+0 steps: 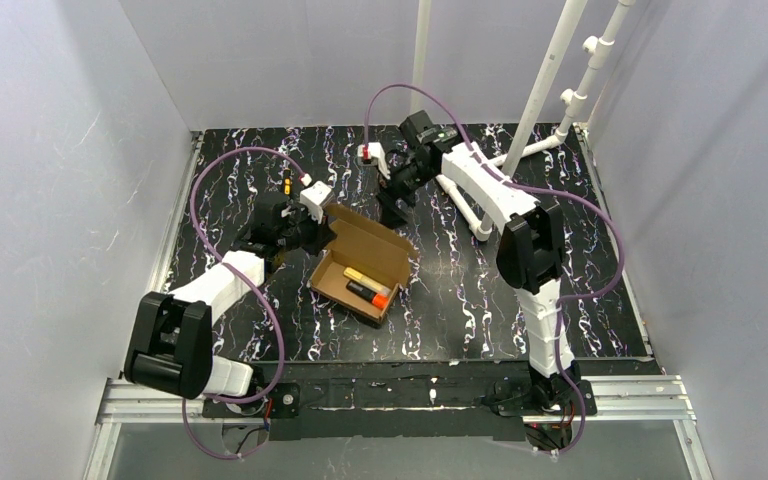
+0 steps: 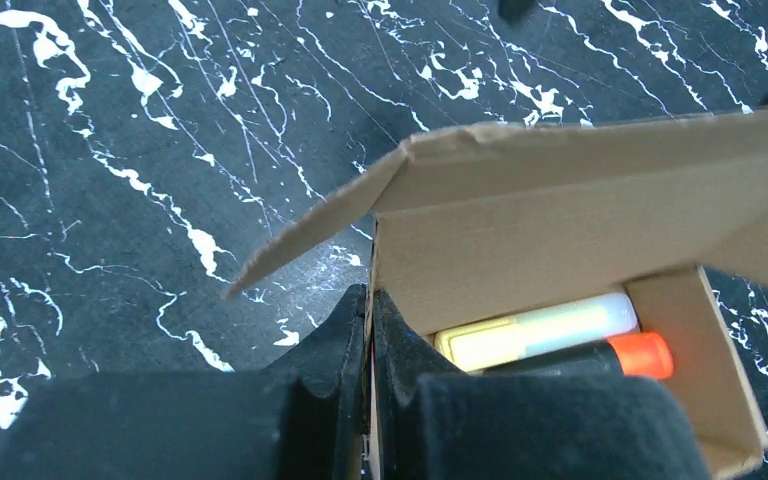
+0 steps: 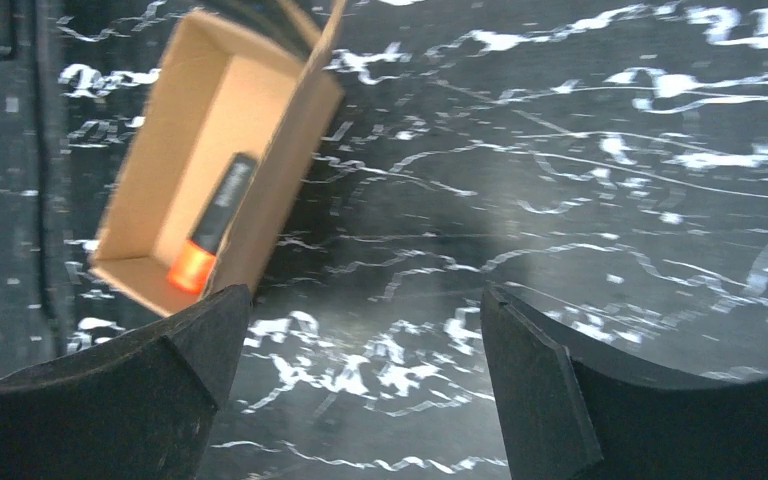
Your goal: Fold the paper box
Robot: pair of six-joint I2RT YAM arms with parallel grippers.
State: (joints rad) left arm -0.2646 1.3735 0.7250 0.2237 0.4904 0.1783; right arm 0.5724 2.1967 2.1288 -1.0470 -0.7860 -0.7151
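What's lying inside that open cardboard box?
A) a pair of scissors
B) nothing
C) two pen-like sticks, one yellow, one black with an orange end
C: the box holds a yellow stick beside a black stick with an orange end.

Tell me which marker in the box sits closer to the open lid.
The yellow marker, along the hinge-side wall of the paper box; the black orange-capped marker lies farther out.
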